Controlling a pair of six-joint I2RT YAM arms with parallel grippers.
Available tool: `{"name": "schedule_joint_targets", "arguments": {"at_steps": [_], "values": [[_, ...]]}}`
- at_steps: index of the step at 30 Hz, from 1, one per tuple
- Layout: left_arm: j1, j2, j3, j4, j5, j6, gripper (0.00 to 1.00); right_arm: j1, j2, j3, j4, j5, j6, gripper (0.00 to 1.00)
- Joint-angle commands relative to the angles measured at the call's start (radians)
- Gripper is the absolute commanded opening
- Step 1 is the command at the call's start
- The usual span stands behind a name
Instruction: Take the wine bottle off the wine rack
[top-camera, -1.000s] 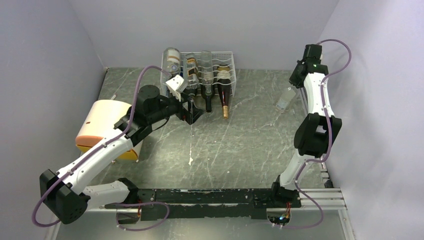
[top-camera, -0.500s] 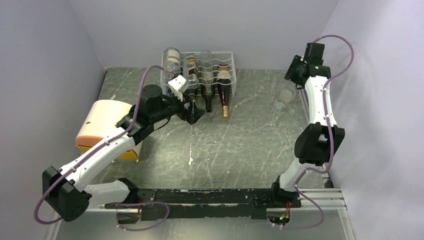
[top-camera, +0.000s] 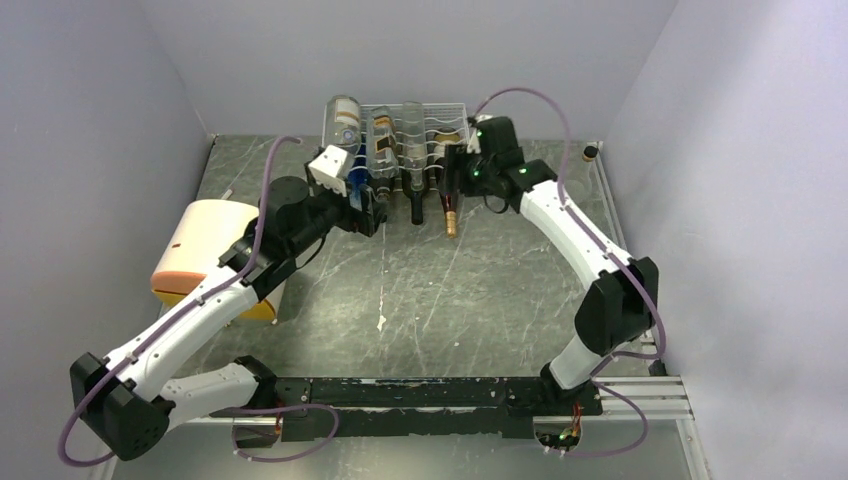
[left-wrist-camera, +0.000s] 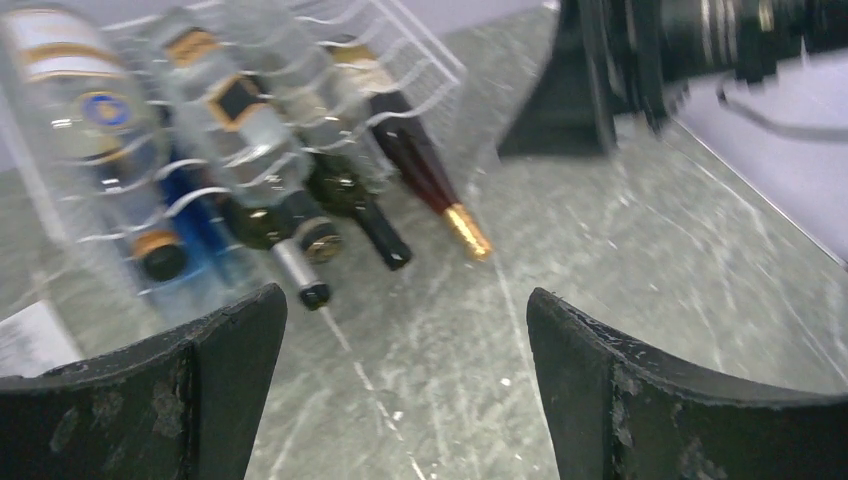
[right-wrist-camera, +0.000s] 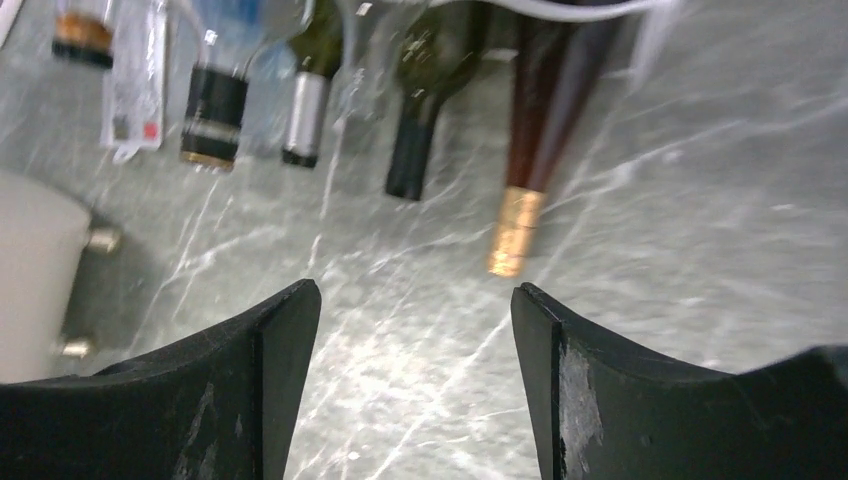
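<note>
The white wire wine rack (top-camera: 440, 112) stands at the back of the table with several bottles lying in it, necks toward me. The rightmost wine bottle is dark red (top-camera: 447, 190) (right-wrist-camera: 548, 95) with a gold foil neck (right-wrist-camera: 516, 232) (left-wrist-camera: 468, 230). Beside it lie a dark green bottle with a black cap (right-wrist-camera: 408, 160) (left-wrist-camera: 365, 210) and one with a silver neck (right-wrist-camera: 303, 118) (left-wrist-camera: 293, 268). My right gripper (top-camera: 455, 168) (right-wrist-camera: 415, 292) hovers open just in front of the gold neck, holding nothing. My left gripper (top-camera: 372, 207) (left-wrist-camera: 405, 300) is open and empty before the rack's left side.
A cream drum with an orange end (top-camera: 205, 255) lies on the table at the left, its side showing in the right wrist view (right-wrist-camera: 35, 260). A white label (right-wrist-camera: 132, 95) lies near the rack. A small object (top-camera: 590, 152) sits by the right wall.
My right arm has swung from the back right corner over to the rack and its jaws have opened; the clear bottle it carried is gone from it. My left gripper shifted slightly left.
</note>
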Motion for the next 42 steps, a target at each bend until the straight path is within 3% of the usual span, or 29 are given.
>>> {"name": "schedule_joint_targets", "arguments": {"at_steps": [1, 11, 29, 42], "values": [[0.027, -0.055, -0.027, 0.001, -0.268, -0.016, 0.93, 0.060, 0.039, -0.092, 0.185, -0.136, 0.118, 0.74], [0.041, -0.081, -0.058, 0.030, -0.308, -0.012, 0.93, 0.081, 0.148, -0.127, 0.429, -0.194, 0.279, 0.77], [0.051, -0.044, -0.023, 0.004, -0.224, -0.019, 0.93, 0.075, 0.429, 0.110, 0.376, -0.101, 0.270, 0.68], [0.060, -0.052, -0.020, 0.002, -0.211, -0.027, 0.93, 0.073, 0.467, 0.132, 0.384, -0.065, 0.253, 0.58]]}}
